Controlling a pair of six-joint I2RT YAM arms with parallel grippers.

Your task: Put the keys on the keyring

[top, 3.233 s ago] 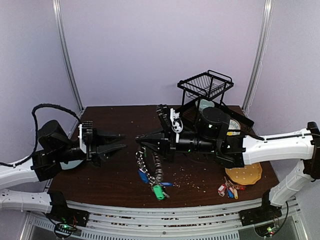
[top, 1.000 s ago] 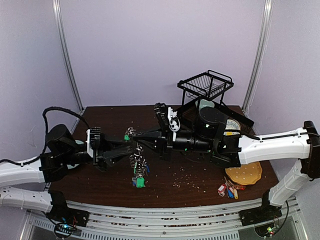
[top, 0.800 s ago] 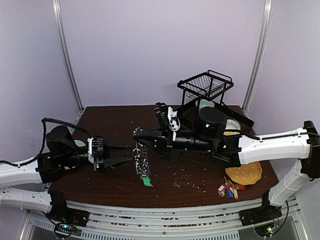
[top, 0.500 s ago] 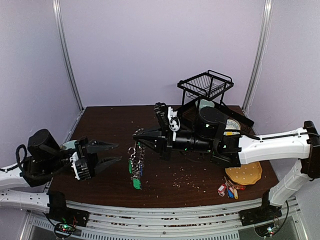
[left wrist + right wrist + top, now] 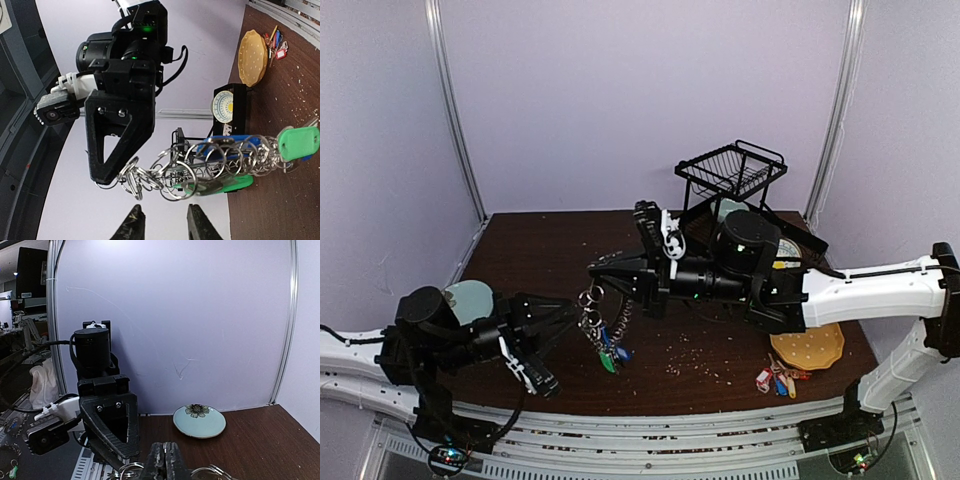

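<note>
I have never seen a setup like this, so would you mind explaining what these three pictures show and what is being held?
These are two robot arms bolted to the near edge of a dark table, each ending in a two-finger gripper. The wide picture comes from a fixed camera above and behind them; the other two come from a camera on each wrist. The right gripper is shut on the keyring, a bunch of metal loops with green and blue tagged keys that hangs below it. The left gripper is open and empty, close beside the ring. On the table are a loose bunch of keys, a yellow plate, a pale plate, a wire basket and crumbs.
</note>
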